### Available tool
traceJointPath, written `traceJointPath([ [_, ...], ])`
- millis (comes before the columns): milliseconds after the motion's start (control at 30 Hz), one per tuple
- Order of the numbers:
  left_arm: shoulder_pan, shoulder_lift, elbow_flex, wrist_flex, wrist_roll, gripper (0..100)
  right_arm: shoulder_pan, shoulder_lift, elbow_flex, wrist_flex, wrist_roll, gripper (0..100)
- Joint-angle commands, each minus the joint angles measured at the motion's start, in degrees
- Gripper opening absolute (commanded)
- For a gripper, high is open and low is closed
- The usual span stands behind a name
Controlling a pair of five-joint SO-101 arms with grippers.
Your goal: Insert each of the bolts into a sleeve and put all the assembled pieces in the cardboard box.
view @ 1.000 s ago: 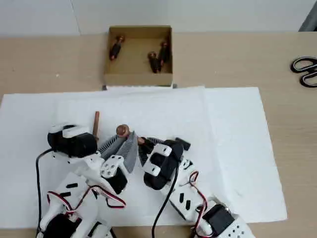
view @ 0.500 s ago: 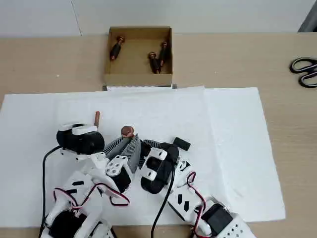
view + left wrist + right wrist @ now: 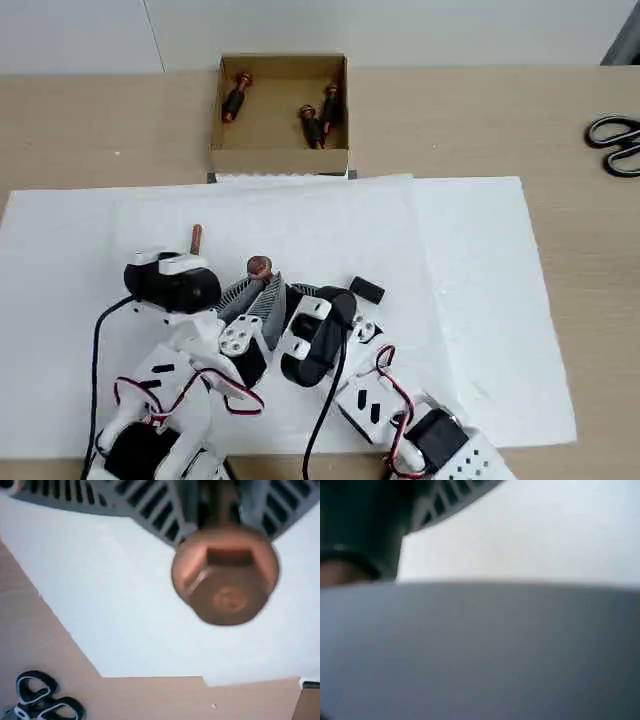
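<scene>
Left fingers [image 3: 238, 292] clamp 1 copper bolt [image 3: 260, 267].
Right arm [image 3: 318, 340] just beside, grip unclear; 3 assembled pieces [image 3: 312, 125] in the cardboard box [image 3: 280, 158].

Black-handled scissors [image 3: 615, 143] lie at the right edge of the wooden counter [image 3: 480, 120], apart from the wide white sheet [image 3: 480, 300] covering its near part.

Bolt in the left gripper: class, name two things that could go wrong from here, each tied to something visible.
1. The left gripper holds the bolt with the right arm close beside it; a bump might tilt or drop the bolt.
2. The loose sleeve lies beside the right arm, which might knock it away.
</scene>
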Motion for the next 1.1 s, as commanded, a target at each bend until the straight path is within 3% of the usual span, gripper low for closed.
traceJointPath([
  [0,-0.1,-0.1,2.5,1.5,-0.9,1,-1.1,-1.0,-3.2,-1.9,1.1,0.3],
  [133,-0.4,-0.1,2.5,1.4,-0.9,1,-1.1,-1.0,-3.1,-1.9,1.1,0.3],
  [333,-7.1,-0.1,2.3,-0.4,-1.9,1,-1.1,-1.0,-2.9,-1.9,1.1,0.3],
  [633,-7.2,-0.1,2.2,-0.4,-1.8,19,-1.0,-1.0,-1.9,-1.8,1.1,0.3],
  [1067,-5.4,0.0,-4.1,0.6,-1.8,20,-1.0,-1.0,0.1,-4.9,1.1,0.3],
])
